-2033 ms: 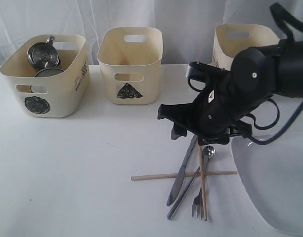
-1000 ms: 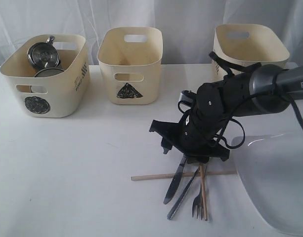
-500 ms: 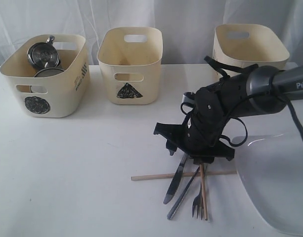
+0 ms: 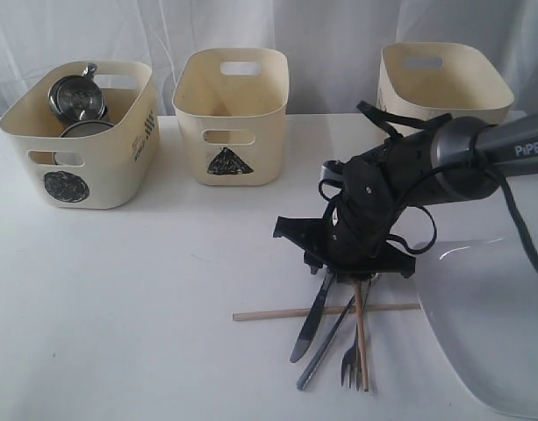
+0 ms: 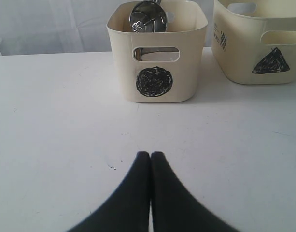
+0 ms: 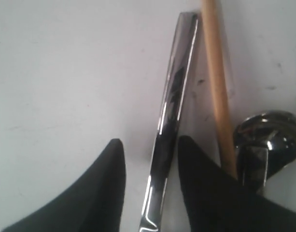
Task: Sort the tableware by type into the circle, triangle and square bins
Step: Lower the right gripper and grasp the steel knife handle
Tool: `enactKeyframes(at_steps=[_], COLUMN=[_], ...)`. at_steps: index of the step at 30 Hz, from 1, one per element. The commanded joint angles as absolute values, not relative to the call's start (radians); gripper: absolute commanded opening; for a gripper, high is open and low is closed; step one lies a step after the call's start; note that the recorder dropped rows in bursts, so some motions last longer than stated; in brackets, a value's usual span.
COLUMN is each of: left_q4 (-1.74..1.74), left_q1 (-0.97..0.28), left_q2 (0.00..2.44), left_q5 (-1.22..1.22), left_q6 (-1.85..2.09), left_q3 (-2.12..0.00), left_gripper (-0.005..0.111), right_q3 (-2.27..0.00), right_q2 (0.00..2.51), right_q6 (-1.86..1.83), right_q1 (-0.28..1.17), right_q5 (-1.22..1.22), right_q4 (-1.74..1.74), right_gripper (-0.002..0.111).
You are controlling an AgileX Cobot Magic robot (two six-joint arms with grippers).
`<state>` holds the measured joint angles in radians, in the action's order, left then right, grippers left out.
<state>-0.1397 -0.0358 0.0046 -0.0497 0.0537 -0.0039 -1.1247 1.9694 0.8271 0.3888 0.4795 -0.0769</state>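
The steel cutlery [image 4: 326,338] lies in a small crossed heap on the white table [image 4: 163,289], toward the front and right of the middle, well apart from the three tubs. It is a knife [image 6: 173,101], a fork [image 4: 348,368] and one more long steel piece [image 4: 326,346], all shiny grey and spreading like a fan toward the front edge. Two wooden chopsticks are mixed in: one [image 4: 269,313] lies across the heap, the other [image 4: 362,346] runs along it just beside the fork. The right gripper [image 6: 151,141] is down on the far end of the heap with its jaws apart, one black finger [image 6: 106,188] on each side of the knife handle, and not closed on it. A rounded steel end [image 6: 266,130] shows beside the chopstick, partly behind the other finger. The black arm [image 4: 426,171] covers the far ends of the cutlery. Just right of the heap is the big white plate [image 4: 492,324], cut off by the edge of the view. Along the back stand the circle tub [image 4: 84,167] with steel mugs [image 4: 75,95] inside, the triangle tub [image 4: 232,114] in the middle and the square tub [image 4: 440,79] at the right, its mark hidden by the arm. The left gripper [image 5: 150,155] is closed and holds nothing, over bare table, facing the circle tub.
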Motion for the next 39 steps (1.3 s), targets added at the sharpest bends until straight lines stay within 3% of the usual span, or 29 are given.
enactKeyframes(at_steps=[1,7,15,23,39], left_q4=[-0.149,-0.149,-0.149,-0.149,-0.149], left_q1=[-0.033,-0.033,-0.033,-0.033,-0.033], left_q2=[0.0,0.0,0.0,0.0,0.0], left_q5=[-0.052,-0.052,-0.052,-0.052,-0.052], left_q6=[0.049,0.049,0.049,0.049,0.049], left_q3=[0.0,0.0,0.0,0.0,0.0], left_gripper=[0.0,0.0,0.0,0.0,0.0], right_q3=[-1.106,-1.106,-1.106,-1.102,-0.903], right_q2=[2.016,2.016,1.989,1.975,1.877], right_q6=[0.83,0.808,0.764,0.461,0.389], right_q1=[0.389,0.389,0.389,0.389,0.372], right_q5=[0.525,0.515,0.474,0.368,0.163], right_q4=[-0.107,-0.108,-0.055,0.282,0.337], right_gripper=[0.023,0.0,0.0,0.0,0.0])
